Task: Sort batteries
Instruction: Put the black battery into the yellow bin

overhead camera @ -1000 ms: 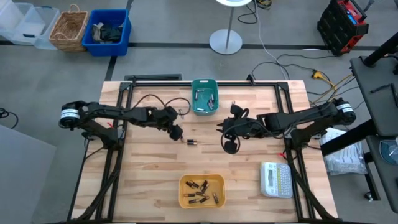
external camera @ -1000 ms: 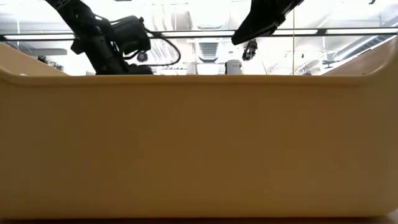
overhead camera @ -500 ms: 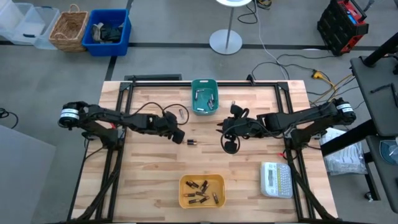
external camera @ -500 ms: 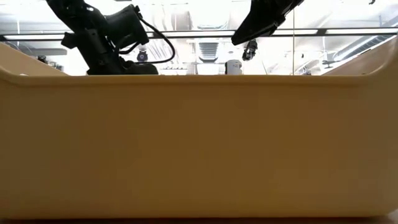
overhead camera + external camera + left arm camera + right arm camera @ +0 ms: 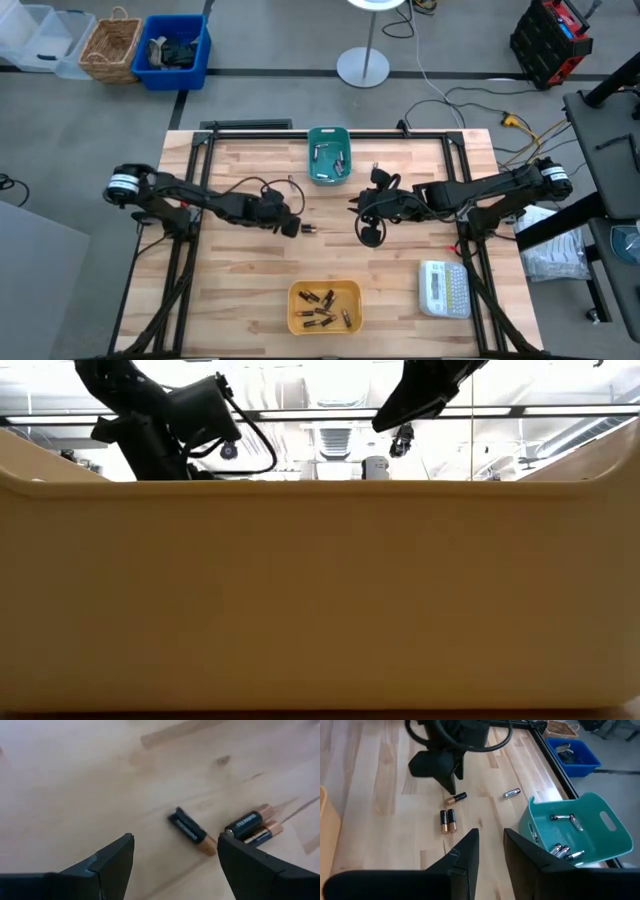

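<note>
Lowered, left tool [image 5: 172, 857] straddles one black-and-copper battery [image 5: 192, 830] with unreadable print.

Even, bright overhead light; the low view's background glares white, and the left wrist view seems slightly blurred.

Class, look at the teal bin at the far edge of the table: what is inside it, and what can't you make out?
Inside the teal bin lie several silvery batteries, loose on its floor. Its near wall hides part of the floor, so an exact count cannot be given.
</note>
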